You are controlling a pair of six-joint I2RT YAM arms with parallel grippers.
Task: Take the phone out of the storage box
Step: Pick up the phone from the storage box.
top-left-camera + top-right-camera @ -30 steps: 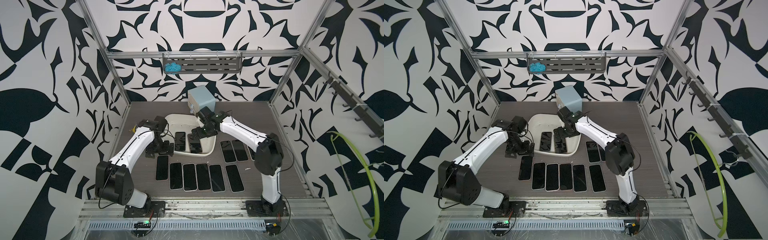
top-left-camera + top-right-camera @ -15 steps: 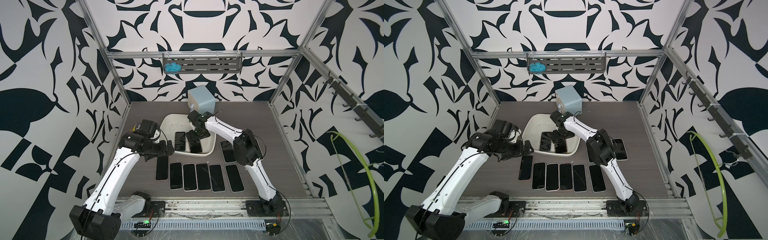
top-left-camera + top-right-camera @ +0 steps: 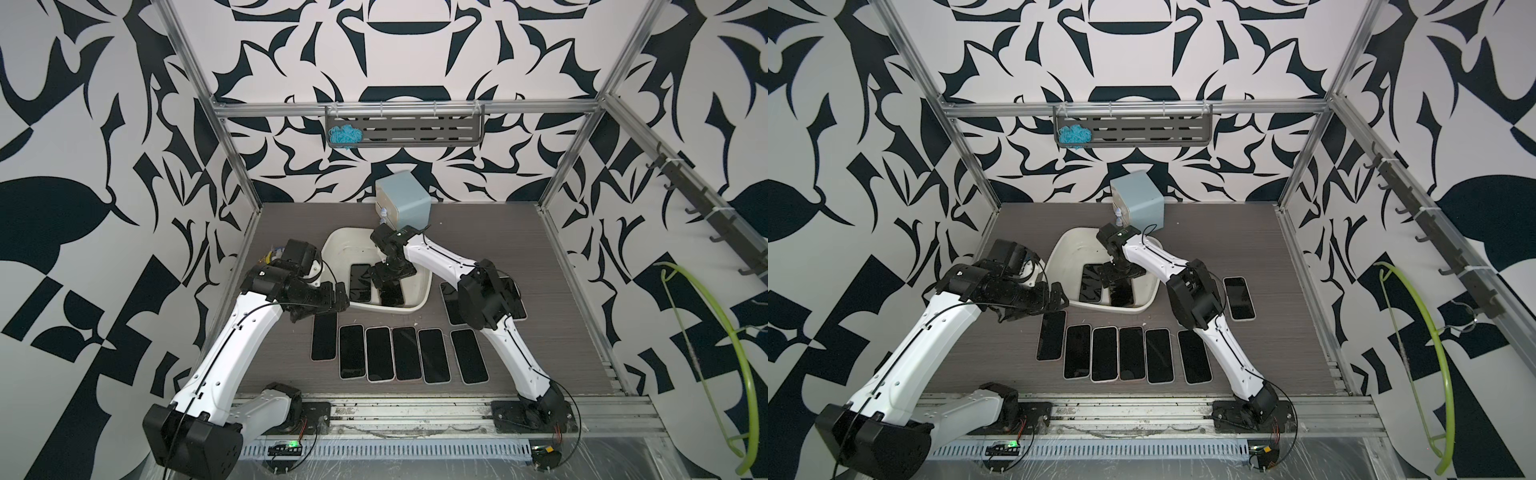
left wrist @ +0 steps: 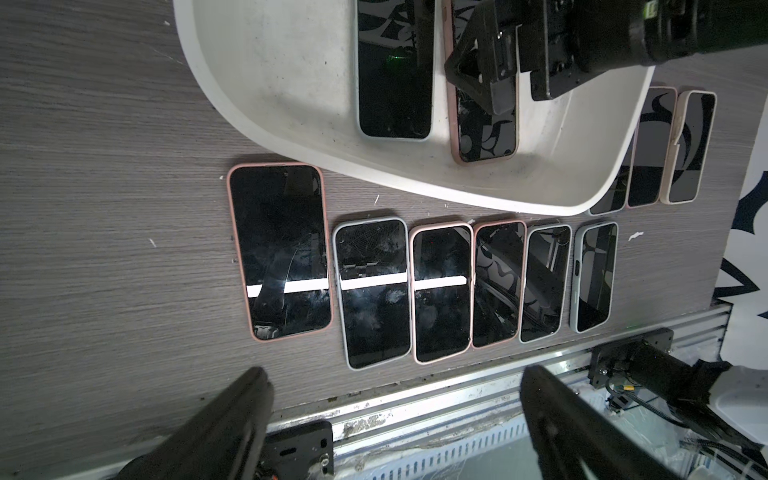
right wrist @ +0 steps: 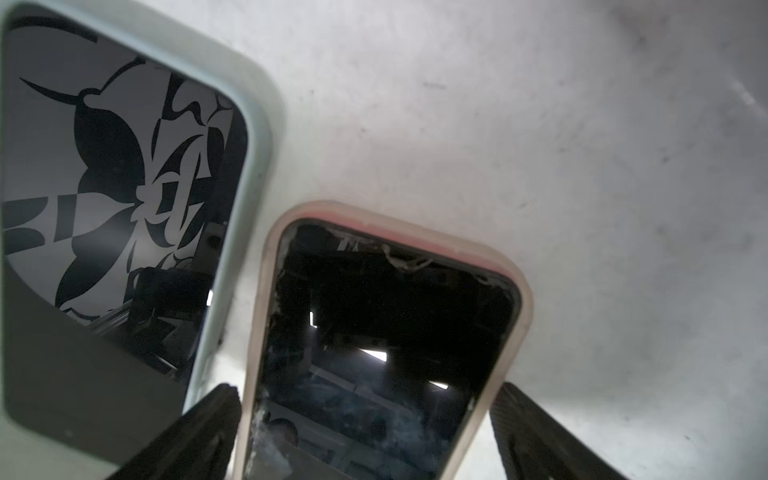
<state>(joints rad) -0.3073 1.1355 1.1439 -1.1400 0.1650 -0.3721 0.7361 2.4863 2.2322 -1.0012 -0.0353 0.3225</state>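
Both top views show the left gripper (image 3: 338, 298), jaws spread and empty, hovering outside the storage box (image 3: 337, 246), seemingly giving room. Inside, beside a mint-cased phone (image 3: 360, 283), the pink-cased phone (image 3: 392, 296) lies flat between the wide-spread jaws of the right gripper (image 3: 392, 273), not yet pinched.

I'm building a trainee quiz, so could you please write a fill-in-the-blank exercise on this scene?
Inside the storage box lie ___ phones.
The right gripper, jaws open, straddles the phone in the ___ case.
The left gripper, outside the box, is ___ and empty.
Answers: two; pink; open.
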